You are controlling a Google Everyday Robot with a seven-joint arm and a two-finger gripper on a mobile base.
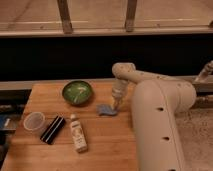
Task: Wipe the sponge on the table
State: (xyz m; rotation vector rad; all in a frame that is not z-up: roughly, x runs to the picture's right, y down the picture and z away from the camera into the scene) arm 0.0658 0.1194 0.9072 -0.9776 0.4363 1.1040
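The light-blue sponge [105, 110] lies flat on the wooden table [100, 145], right of centre and just right of the green bowl. My gripper [116, 103] points down from the white arm and meets the sponge's right end. It is shut on the sponge, which still rests on the tabletop. The gripper covers part of the sponge's right edge.
A green bowl [77, 92] stands left of the sponge. Nearer the front left are a clear plastic cup [34, 121], a black-and-white oblong item [52, 129] and a white bottle [78, 133] lying on its side. My bulky white arm [157, 125] covers the table's right side.
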